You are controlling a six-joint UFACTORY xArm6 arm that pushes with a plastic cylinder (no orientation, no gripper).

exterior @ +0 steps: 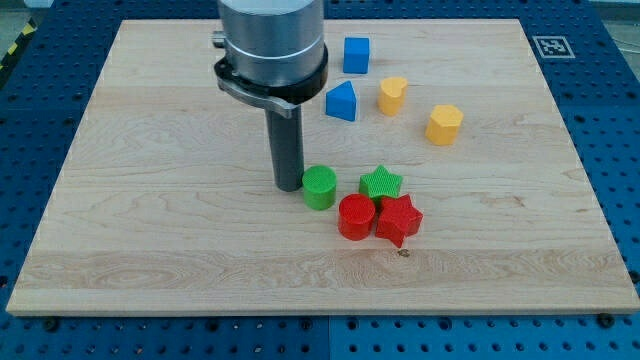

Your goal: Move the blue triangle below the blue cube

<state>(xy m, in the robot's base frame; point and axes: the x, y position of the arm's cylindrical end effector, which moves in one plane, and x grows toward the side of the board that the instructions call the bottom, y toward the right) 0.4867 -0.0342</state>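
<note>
A pale wooden board [150, 250] with fine lengthwise grain lies on a blue perforated table [620, 150]. My tip [288, 187], the blunt end of a smooth dark rod under a grey metal cylinder, rests near the board's centre, just beside the green cylinder [320, 187] on the view's left; whether they touch I cannot tell. The rod carries nothing and has no jaws to open or close.

The blue triangle [342, 102], a ribbed wedge, sits toward the board's top edge, directly below the blue cube [356, 55] in the view and apart from it. To its right lie a yellow rounded block [392, 95] and, farther toward the right edge, a yellow hexagonal block [444, 124].

Below these, toward the board's bottom edge, a ribbed green star [381, 183], a red cylinder [356, 217] and a red star [399, 219] crowd close together, the two red pieces touching. A black-and-white marker [551, 45] lies just outside the board's top right corner.
</note>
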